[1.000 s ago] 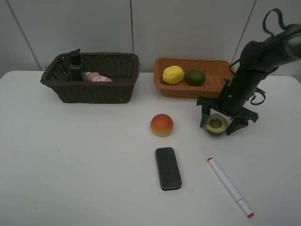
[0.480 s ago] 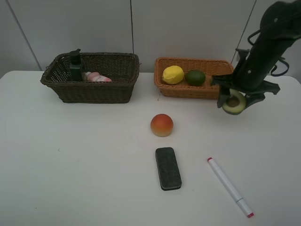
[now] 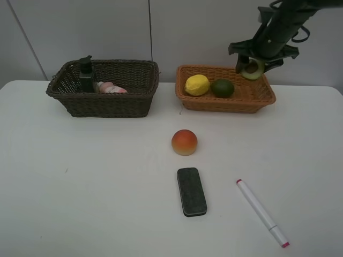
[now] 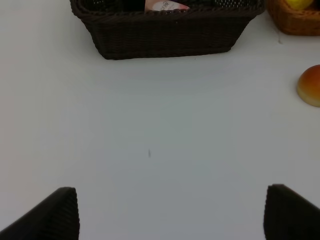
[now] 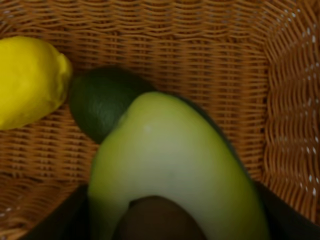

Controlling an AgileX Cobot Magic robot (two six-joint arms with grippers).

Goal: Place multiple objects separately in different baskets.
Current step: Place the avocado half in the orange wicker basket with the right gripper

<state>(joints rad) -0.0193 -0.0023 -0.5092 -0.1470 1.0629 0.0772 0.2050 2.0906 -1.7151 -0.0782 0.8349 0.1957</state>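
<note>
My right gripper (image 3: 252,67) is shut on the halved avocado (image 3: 251,69) and holds it in the air above the right part of the light orange-tan basket (image 3: 257,101). The wrist view shows the avocado (image 5: 170,165) over the basket floor (image 5: 150,40), with the yellow lemon (image 3: 196,85) (image 5: 30,80) and green lime (image 3: 222,88) (image 5: 102,100) lying inside. The dark brown basket (image 3: 107,104) (image 4: 165,35) holds the dark green pump bottle (image 3: 86,75) and pink bottle (image 3: 111,88) (image 4: 166,6). The peach (image 3: 184,142) (image 4: 310,85), black eraser (image 3: 191,191) and white marker (image 3: 261,212) lie on the table. My left gripper (image 4: 170,215) is open, high over bare table.
The white table (image 3: 80,187) ends at a grey wall behind the baskets. The left arm is outside the exterior high view.
My right gripper closed on the avocado on the table, lifted it and carried it up and back, over the light basket. Nothing else moved.
</note>
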